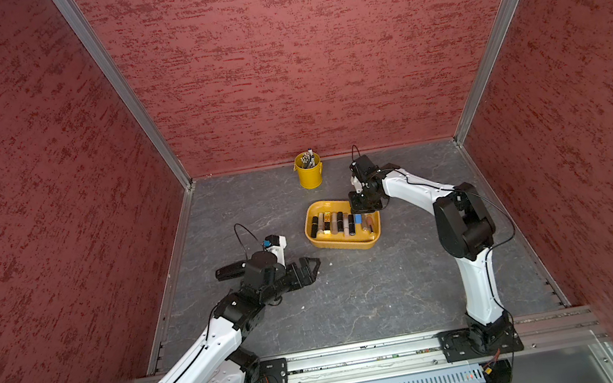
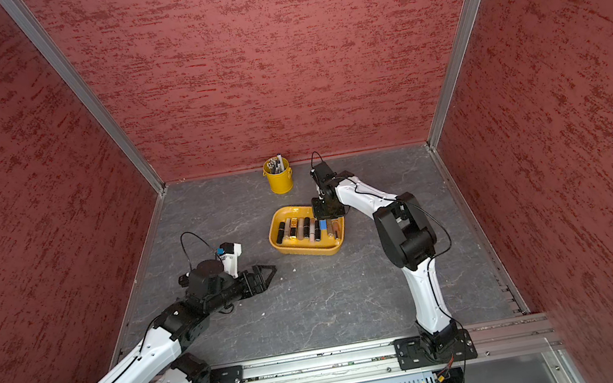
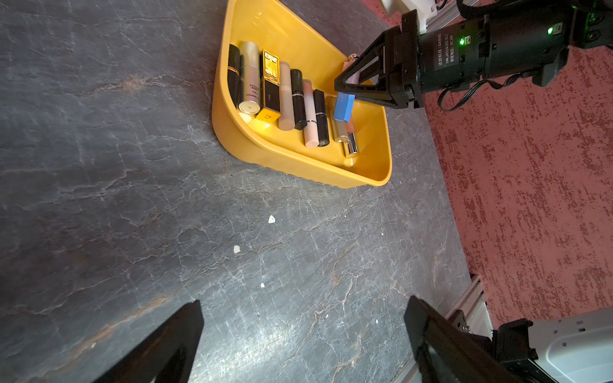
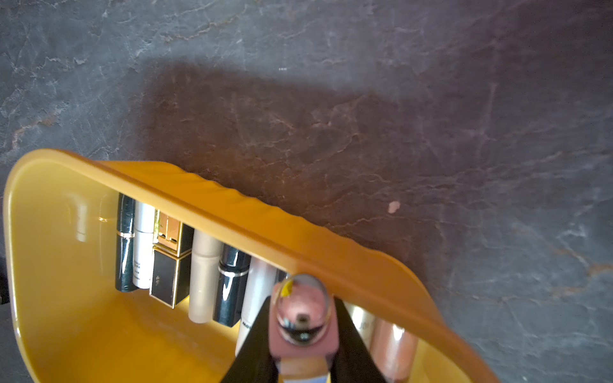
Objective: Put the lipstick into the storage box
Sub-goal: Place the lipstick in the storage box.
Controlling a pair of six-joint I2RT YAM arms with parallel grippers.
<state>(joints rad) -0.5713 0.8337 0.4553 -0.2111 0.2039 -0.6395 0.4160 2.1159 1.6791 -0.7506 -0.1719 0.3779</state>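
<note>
The right gripper [image 3: 346,89] is clamped on the lipstick [image 3: 343,106], end-down over the storage box [image 3: 298,159]. Let go there, it could topple across the packed row. The left gripper [image 3: 303,325] gapes wide, idle.

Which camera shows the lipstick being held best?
The left wrist view: the lipstick shows side-on, pink top and blue base. The right wrist view sees only its blurred end; both top views show just a blue speck.
</note>
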